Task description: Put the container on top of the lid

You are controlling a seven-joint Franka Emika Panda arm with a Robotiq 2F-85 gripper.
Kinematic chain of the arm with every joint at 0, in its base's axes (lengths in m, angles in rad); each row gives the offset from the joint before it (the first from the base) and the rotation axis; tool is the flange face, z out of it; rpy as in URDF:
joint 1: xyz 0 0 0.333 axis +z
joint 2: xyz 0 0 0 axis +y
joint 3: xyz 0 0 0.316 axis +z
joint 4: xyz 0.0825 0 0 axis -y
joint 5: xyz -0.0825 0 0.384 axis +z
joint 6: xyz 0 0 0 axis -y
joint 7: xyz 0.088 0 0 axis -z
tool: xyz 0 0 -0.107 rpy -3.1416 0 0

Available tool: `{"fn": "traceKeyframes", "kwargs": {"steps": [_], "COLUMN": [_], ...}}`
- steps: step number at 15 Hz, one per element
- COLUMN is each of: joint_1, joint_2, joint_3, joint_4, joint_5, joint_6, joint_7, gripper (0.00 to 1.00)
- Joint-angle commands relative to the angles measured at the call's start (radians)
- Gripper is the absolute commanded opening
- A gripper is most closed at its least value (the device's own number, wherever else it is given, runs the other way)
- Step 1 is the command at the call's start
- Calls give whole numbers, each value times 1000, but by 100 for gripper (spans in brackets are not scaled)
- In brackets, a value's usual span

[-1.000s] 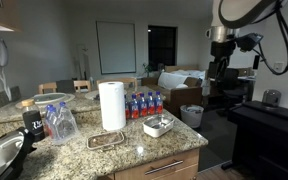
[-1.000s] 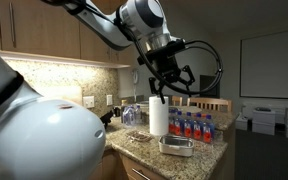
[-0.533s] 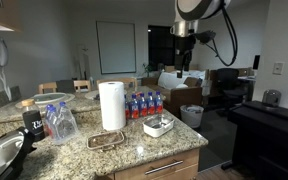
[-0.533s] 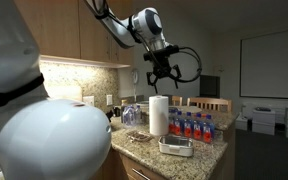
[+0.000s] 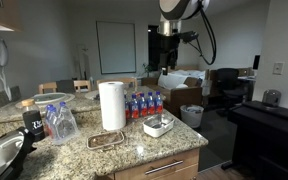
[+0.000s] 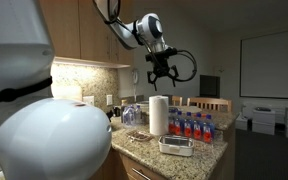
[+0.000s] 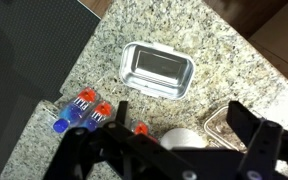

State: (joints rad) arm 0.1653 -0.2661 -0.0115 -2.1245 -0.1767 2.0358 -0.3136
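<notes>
gripper (image 6: 161, 80) hangs high above the granite counter (image 5: 134, 152), jaws spread wide, nothing between them. container (image 5: 159, 126) sits on the counter just beside the water bottles (image 5: 144, 104). lid (image 5: 106, 140) lies flat in front of the paper-towel roll (image 5: 112, 105), apart from the container. wrist view looks straight down on the container (image 7: 156, 70).

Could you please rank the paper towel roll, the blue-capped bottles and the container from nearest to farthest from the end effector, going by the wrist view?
1. Paper towel roll: at the bottom edge, right beneath the open end effector.
2. Blue-capped bottles: just left of the roll.
3. Container: farther up the picture, apart from both.
</notes>
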Motion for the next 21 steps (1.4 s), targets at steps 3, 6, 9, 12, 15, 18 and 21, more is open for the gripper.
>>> {"fn": "traceKeyframes", "kwargs": {"steps": [3, 6, 9, 12, 15, 18, 21], "joint_1": [-30, -24, -20, -34, -49, -63, -69], "joint_2": [58, 113, 185, 252, 321, 393, 439], "joint_3": [22, 13, 6, 19, 31, 46, 71], "joint_4": [36, 56, 106, 155, 190, 212, 209], "joint_5": [21, 56, 140, 181, 173, 176, 182], "joint_6": [-33, -45, -71, -97, -121, -136, -88], "joint_7": [-21, -97, -260, -358, -371, -353, -335], "gripper": [100, 100, 100, 100, 100, 100, 100]}}
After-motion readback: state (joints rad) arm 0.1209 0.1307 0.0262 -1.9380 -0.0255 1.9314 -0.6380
